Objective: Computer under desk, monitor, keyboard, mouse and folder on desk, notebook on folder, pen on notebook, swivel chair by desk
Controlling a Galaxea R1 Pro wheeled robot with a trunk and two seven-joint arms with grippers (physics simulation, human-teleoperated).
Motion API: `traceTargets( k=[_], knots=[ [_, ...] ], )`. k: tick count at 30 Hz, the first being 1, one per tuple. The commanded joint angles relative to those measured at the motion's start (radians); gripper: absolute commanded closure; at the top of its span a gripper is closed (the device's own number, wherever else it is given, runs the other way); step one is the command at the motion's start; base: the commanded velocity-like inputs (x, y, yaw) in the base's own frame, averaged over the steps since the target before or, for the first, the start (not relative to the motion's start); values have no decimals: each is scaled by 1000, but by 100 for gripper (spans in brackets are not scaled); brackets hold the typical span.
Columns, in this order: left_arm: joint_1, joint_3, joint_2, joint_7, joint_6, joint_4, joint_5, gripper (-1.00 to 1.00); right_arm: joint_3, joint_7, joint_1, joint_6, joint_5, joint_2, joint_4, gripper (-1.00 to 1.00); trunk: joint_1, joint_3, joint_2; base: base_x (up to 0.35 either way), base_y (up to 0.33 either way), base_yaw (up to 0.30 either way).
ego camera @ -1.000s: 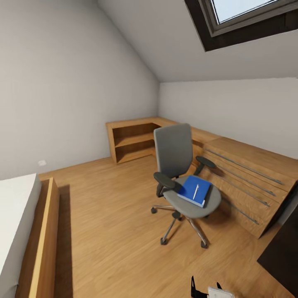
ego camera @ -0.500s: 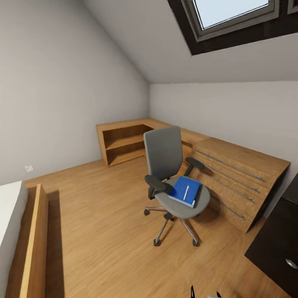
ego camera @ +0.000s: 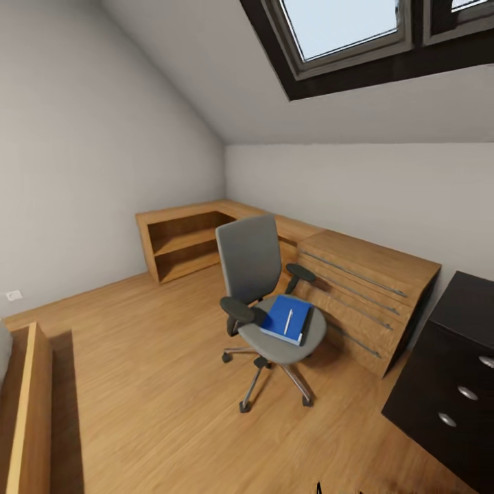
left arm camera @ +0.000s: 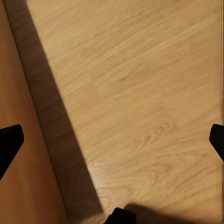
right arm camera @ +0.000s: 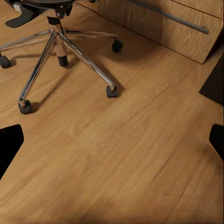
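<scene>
No readable writing or labels anywhere. Swivel chair (ego camera: pixel 264 302) at frame centre on the wood floor (ego camera: pixel 158 363), well apart from the black counter (ego camera: pixel 453 370) at lower right. Blue folder (ego camera: pixel 285 318) lies on the seat; pen (ego camera: pixel 289 320) rests on top. Wood cabinet (ego camera: pixel 363 295) stands just behind the chair. Left fingers (left arm camera: pixel 112 140) spread wide over bare floor; right fingers (right arm camera: pixel 112 140) likewise spread, near the chair's chrome base (right arm camera: pixel 60 51).

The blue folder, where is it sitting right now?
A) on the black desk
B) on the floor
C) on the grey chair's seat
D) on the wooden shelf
C: the blue folder lies flat on the seat of the swivel chair, with a thin white pen on top.
</scene>
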Motion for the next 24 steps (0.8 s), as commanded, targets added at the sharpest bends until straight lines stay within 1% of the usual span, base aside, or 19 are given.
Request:
traceTargets(
  k=[1,9,14,15,16,17,18,20,21,22,24],
  knots=[
    [0,-3,1,5,-3,0,5,-100,0,-5,-1,-2,3,0,3,-100,-4,3,7,0,0,-234],
    [0,-4,0,2,1,11,4,-100,0,-5,-2,-2,3,-2,26,-100,-35,35,63,0,0,-234],
    [-1,-4,0,-16,7,23,4,-100,0,-5,-9,-3,2,-5,82,-100,-54,54,98,0,0,-234],
    [-2,-4,0,-39,15,31,4,-100,0,-5,-13,-3,2,-8,100,-100,-58,58,105,0,0,-234],
    [-16,-4,0,-117,61,55,5,-100,-1,-5,-20,-3,1,-13,123,-100,-61,62,112,0,0,-234],
    [-22,-4,0,-131,75,61,6,-100,-1,-5,-21,-3,1,-14,125,-100,-65,66,119,0,0,-233],
    [-37,-3,1,-153,102,77,6,-100,-1,-5,-22,-3,0,-15,128,-100,-69,70,126,0,0,-219],
    [-78,-2,3,-176,143,131,6,-100,-1,-5,-23,-3,1,-16,131,-100,-77,78,140,0,0,-163],
    [-88,-2,3,-179,149,149,7,-100,-1,-5,-23,-3,1,-16,132,-100,-81,81,147,0,0,-110],
    [-109,-2,4,-184,158,184,8,-100,-1,-5,-23,-3,0,-16,132,-100,-84,85,154,0,0,-71],
    [-125,-2,4,-187,163,214,8,-100,-1,-5,-23,-3,0,-15,133,-100,-92,91,168,0,0,-51]
  ],
)
